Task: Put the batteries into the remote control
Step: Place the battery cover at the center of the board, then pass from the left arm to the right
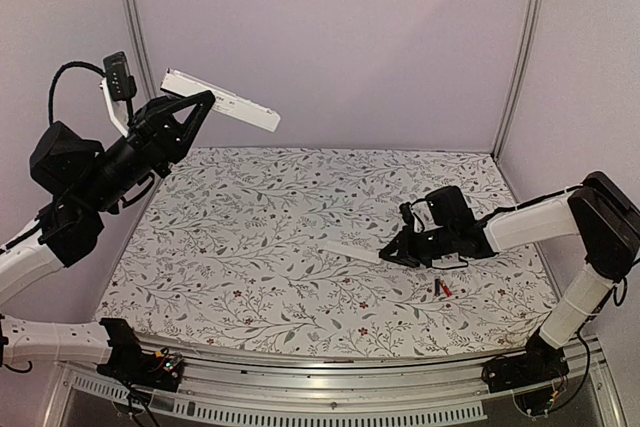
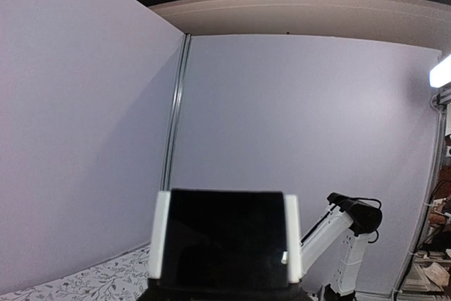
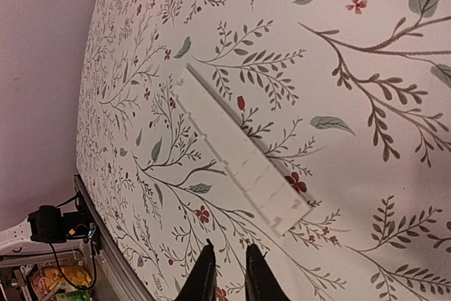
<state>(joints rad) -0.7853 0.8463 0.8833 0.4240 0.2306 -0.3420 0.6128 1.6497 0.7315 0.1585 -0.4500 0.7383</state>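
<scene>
Starting left: L gripper [image 1: 205,100] is up off the table [image 1: 250,247] well short of the back wall, pinching the remote [image 1: 240,109], which juts out to the right in mid-air, tilted. L wrist cam shows a dark block w/ white sides close up, prob. the remote seen end-on, but I can't be sure. Mid-table the cover [image 1: 350,250] lies flat, thin & white. R gripper [image 1: 392,255] sits low just beside its right end. On R wrist cam the fingers [image 3: 204,276] are nearly pressed together, slim gap, nothing between, tips just short of the cover. Batteries [image 1: 440,288], one red & one dark, lie side by side on the table near the R gripper, toward the near edge.
</scene>
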